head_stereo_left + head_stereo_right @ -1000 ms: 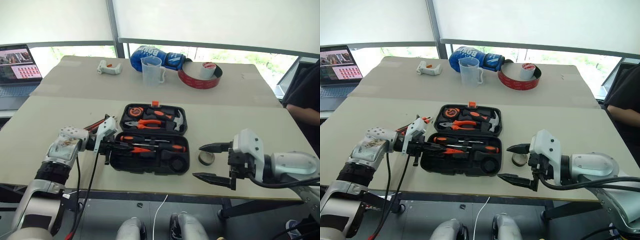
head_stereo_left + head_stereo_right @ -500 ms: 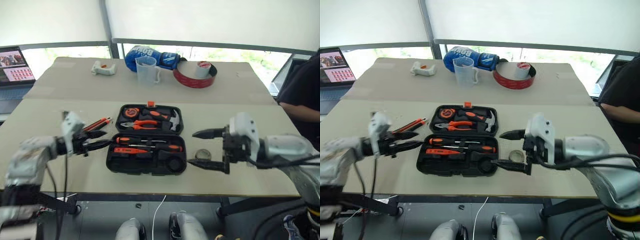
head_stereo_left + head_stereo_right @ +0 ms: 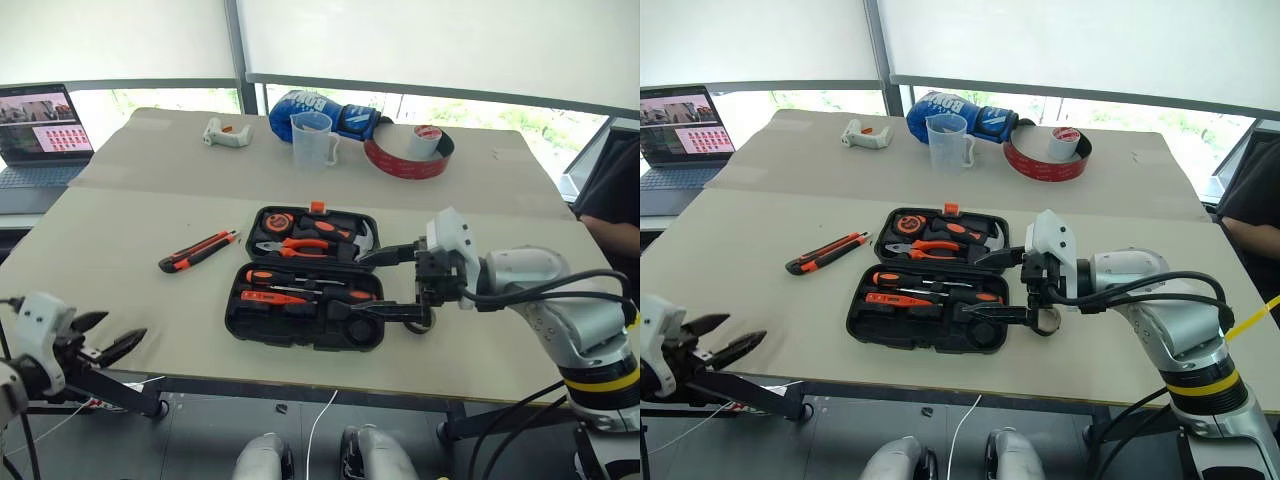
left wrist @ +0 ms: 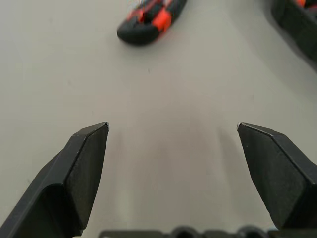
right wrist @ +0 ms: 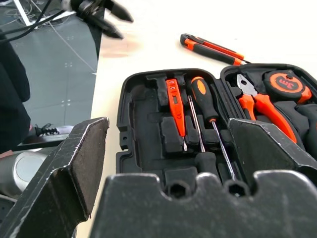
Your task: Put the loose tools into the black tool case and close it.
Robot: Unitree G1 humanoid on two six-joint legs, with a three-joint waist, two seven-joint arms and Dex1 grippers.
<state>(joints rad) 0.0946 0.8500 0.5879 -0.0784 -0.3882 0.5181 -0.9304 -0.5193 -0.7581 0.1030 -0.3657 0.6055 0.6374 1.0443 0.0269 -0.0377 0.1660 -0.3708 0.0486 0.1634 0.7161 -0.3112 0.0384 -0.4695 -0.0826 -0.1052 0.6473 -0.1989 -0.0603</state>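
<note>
Left gripper now off the black tool case, back at bench corner, fingers spread empty. Right gripper closer over case, fingers wide, empty.

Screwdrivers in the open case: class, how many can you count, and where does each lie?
3, all in the case's near half: a black-and-orange one farthest back, a slim one in the middle, an orange one nearest. The right gripper may hide others.

Left end effector low and drawn back, fingers spread; right end effector wide open, pointing left.
</note>
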